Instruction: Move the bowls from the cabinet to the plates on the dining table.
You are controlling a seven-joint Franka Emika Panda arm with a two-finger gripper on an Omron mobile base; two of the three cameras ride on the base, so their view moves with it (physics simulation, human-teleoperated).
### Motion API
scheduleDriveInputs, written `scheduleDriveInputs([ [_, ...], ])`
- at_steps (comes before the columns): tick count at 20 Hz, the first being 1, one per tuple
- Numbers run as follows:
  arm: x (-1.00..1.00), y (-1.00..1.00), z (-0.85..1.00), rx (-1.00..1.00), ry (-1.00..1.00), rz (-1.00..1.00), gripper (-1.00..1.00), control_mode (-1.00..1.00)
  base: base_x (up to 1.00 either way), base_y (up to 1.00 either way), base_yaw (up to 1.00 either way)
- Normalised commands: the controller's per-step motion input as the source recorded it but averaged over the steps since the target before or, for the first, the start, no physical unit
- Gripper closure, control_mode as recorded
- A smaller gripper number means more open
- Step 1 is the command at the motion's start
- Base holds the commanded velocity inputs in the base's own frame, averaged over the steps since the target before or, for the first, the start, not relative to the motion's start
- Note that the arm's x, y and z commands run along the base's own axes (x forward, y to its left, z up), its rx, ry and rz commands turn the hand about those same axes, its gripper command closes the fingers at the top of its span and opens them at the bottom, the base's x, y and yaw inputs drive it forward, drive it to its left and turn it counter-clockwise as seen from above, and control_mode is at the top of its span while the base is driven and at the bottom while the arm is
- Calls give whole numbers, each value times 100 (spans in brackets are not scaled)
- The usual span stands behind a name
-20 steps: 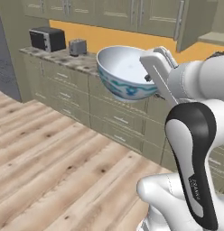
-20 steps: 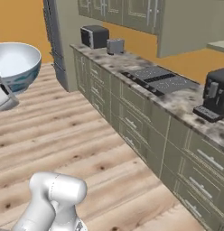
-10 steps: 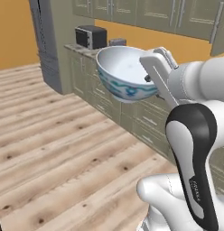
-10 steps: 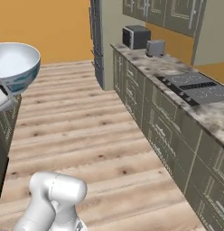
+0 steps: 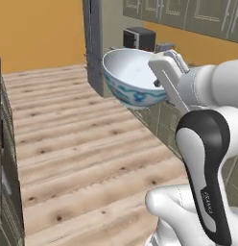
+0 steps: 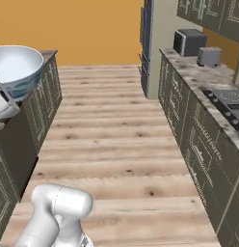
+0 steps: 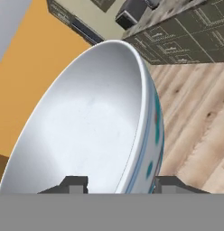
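Bowl point(image 5: 132, 79), glossy white with blue pattern, rim clamped by end effector point(image 5: 161, 80), above plank floor point(image 5: 82, 149)

The bowl's rim is between the pincer point(image 6: 3, 101) fingertips.

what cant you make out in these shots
- Gripper tips: in the hand view, cut off by the bottom edge, one either side of the white bowl's rim.
- The bowl's underside: hand view shows the inside and one patterned flank.
- Microwave and toaster: too small for detail in the right base view.
- Stovetop: cut by the right edge.
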Motion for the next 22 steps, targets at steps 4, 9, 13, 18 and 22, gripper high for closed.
scheduleDriveInputs([
  [4, 0, 0, 0, 0, 0, 0, 100, 100, 27, -58, 44],
  [9, 0, 0, 0, 0, 0, 0, 100, 100, 82, -67, 25],
  [13, 0, 0, 0, 0, 0, 0, 100, 100, 91, -21, 10],
  [18, 0, 0, 0, 0, 0, 0, 100, 100, 85, 0, 1],
  [22, 0, 0, 0, 0, 0, 0, 100, 100, 58, 0, 26],
])
